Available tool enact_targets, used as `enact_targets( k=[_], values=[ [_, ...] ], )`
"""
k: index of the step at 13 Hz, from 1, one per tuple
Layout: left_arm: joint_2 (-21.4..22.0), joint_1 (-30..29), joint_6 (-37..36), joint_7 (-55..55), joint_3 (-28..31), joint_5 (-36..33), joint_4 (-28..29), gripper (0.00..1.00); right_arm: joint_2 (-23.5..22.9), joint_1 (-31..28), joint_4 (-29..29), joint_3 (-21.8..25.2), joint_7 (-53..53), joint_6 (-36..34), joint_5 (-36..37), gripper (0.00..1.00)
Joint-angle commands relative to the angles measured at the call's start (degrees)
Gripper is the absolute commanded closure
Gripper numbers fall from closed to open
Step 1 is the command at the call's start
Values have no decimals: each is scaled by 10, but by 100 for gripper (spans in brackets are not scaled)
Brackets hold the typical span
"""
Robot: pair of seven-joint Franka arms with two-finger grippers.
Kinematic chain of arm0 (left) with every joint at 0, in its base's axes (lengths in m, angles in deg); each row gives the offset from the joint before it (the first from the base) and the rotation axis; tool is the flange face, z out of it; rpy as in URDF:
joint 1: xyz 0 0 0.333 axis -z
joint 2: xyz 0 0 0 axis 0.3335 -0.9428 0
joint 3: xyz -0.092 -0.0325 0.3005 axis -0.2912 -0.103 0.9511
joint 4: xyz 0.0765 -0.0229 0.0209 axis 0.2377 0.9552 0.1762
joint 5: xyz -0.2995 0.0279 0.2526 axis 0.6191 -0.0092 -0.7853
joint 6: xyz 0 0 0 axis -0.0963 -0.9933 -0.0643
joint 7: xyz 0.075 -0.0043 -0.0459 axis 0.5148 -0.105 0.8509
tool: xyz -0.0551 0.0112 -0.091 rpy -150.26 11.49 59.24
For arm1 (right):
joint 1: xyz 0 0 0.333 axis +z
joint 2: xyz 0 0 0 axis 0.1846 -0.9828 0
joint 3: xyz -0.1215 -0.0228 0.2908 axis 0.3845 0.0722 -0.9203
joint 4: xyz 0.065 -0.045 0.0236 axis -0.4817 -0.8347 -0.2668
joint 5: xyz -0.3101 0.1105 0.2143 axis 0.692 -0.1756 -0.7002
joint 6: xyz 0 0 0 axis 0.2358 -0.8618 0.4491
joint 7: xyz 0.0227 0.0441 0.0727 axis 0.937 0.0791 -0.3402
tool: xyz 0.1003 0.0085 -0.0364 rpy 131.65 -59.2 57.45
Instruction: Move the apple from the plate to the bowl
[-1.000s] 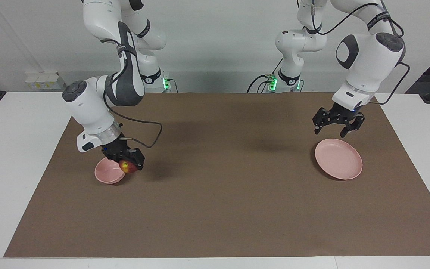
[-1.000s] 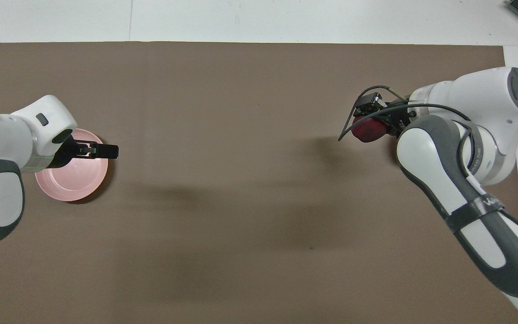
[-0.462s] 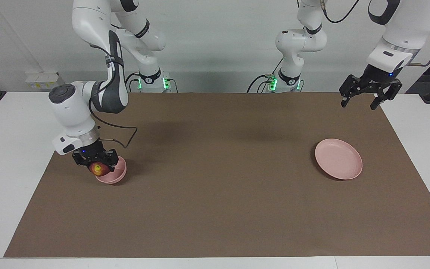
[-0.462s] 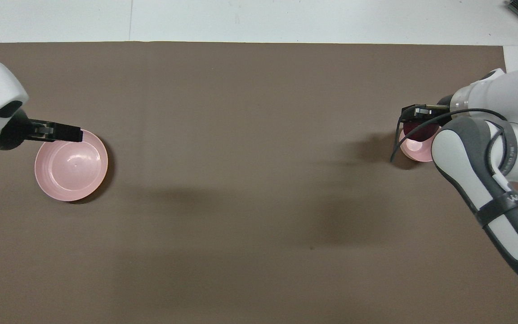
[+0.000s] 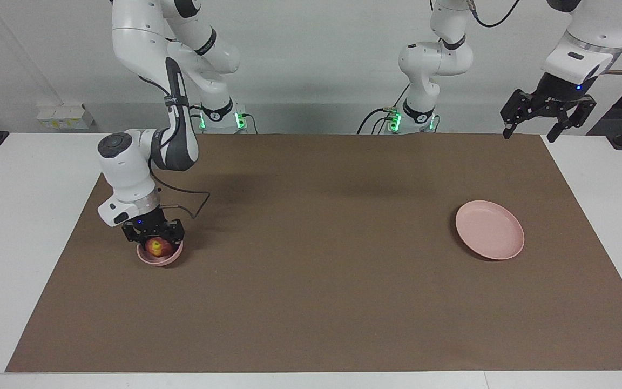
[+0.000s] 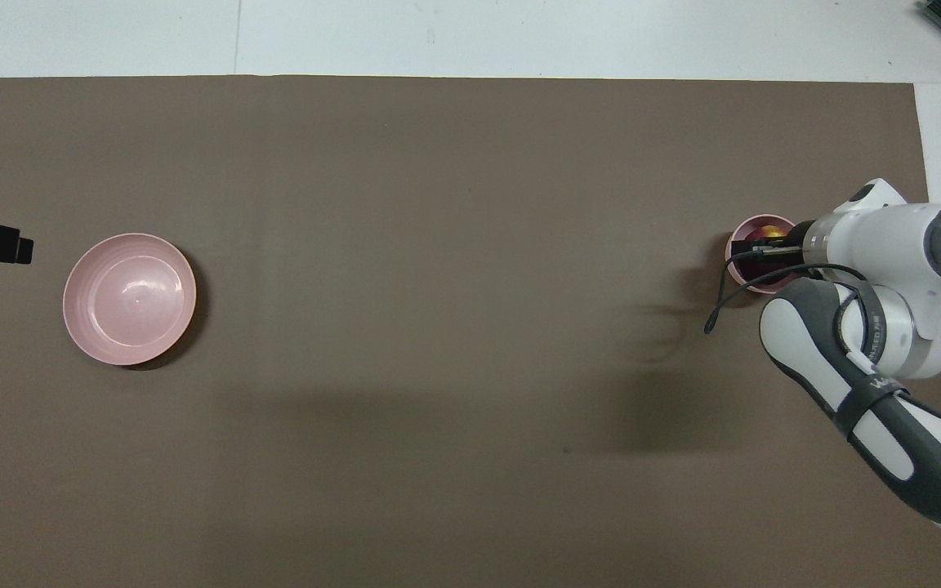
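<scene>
Placement step in hand: apple at the bowl, release under way.

Near the right arm's end of the brown mat (image 5: 311,302), the right gripper (image 5: 154,236) sits low in the bowl (image 5: 160,258), fingers parting from the apple (image 5: 156,247). Next, judged: part the fingers fully, lift straight up. The plate (image 5: 489,229) lies bare toward the left arm's end; the left gripper (image 5: 547,109) waits, spread, above the middle of that end's edge.

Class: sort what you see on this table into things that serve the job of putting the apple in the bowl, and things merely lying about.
Belong to the job:
apple, in the bowl
bowl
plate, bare
right gripper, at the apple
left gripper, waiting, raised

Lying about:
brown mat
cables by the bases
</scene>
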Motion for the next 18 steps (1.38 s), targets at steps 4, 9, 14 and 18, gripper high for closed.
enact_targets(
  k=[4, 9, 14, 18],
  values=[
    [-5, 4, -14, -3, 8, -8, -17, 0, 59, -3, 72, -6, -8, -186, 11, 0],
    [-3, 2, -30, 1, 7, -10, -16, 0, 107, 0, 164, -7, 31, -388, 2, 0],
    [2, -8, -43, 1, 6, -14, -3, 0, 176, 28, 192, -14, 90, -510, -10, 0],
    [10, -7, -42, 1, 6, -14, 11, 0, 170, 26, 252, -16, 110, -577, -27, 0]
  ],
)
